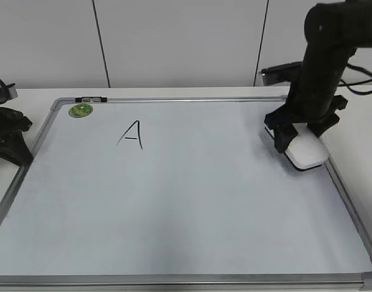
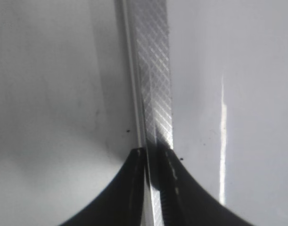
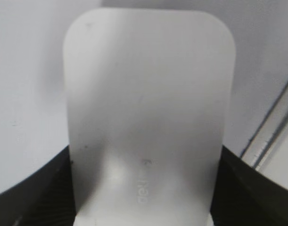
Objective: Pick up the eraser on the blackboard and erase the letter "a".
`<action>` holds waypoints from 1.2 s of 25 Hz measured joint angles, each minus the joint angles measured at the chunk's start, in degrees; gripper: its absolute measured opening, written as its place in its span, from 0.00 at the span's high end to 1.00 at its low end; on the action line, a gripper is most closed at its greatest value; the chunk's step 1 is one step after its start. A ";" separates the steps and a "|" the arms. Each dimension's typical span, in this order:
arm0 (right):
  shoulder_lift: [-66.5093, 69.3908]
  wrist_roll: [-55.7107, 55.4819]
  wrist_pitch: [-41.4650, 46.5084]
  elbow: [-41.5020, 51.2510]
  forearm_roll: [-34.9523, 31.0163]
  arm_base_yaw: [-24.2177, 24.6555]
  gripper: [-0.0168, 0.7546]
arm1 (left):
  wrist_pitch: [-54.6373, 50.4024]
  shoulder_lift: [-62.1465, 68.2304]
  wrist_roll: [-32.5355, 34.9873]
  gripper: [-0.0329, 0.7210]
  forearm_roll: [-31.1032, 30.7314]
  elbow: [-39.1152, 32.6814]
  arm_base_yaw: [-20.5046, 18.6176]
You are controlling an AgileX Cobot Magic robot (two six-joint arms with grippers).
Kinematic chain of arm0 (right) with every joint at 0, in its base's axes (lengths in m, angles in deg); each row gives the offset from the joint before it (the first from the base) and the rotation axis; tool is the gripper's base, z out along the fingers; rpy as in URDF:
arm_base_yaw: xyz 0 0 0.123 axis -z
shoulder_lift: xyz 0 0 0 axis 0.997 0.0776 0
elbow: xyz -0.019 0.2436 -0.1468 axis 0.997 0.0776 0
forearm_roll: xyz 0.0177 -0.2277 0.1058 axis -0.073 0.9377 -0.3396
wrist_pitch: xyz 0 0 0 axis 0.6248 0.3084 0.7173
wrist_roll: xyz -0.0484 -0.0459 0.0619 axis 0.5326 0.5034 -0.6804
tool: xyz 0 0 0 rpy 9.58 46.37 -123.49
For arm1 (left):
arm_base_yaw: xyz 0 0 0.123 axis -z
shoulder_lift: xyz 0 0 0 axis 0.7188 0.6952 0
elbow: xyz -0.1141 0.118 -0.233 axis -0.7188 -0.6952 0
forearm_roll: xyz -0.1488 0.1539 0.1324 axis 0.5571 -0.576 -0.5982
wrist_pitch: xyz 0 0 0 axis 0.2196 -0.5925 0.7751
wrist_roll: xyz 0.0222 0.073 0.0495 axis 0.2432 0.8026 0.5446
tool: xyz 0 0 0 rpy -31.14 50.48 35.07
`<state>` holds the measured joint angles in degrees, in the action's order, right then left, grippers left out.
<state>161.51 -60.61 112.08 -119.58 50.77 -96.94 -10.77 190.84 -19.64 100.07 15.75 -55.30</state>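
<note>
The blackboard (image 1: 186,201) is a white board with a silver frame lying flat on the table. A tall angular capital "A" (image 1: 132,134) is written at its upper left; no small lowercase "a" shows. The eraser (image 1: 307,152), a white rounded block, is held over the board by its right frame. My right gripper (image 1: 301,132) holds it with a finger against each long side. In the right wrist view the eraser (image 3: 148,108) fills the gap between the jaws (image 3: 144,188). My left gripper (image 1: 15,152) is shut on the board's left frame rail (image 2: 155,84), with the jaws (image 2: 153,157) on either side.
A round green sticker (image 1: 80,110) sits in the board's upper left corner, with a small dark piece (image 1: 91,98) on the top rail beside it. The white table (image 1: 173,92) runs behind the board to a panelled wall. Cables (image 1: 362,82) hang behind the right arm.
</note>
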 joint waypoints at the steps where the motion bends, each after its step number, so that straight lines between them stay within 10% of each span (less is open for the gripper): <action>1: -0.98 0.00 0.17 0.00 0.00 0.00 0.28 | 0.00 0.00 0.00 0.87 0.00 0.00 0.00; 30: -6.61 -5.21 -0.56 2.61 -3.85 8.45 0.28 | 0.00 0.00 -0.60 0.87 0.34 0.00 0.00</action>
<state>154.90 -65.81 111.52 -116.97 46.93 -88.49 -10.77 190.84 -20.24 100.41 15.75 -55.30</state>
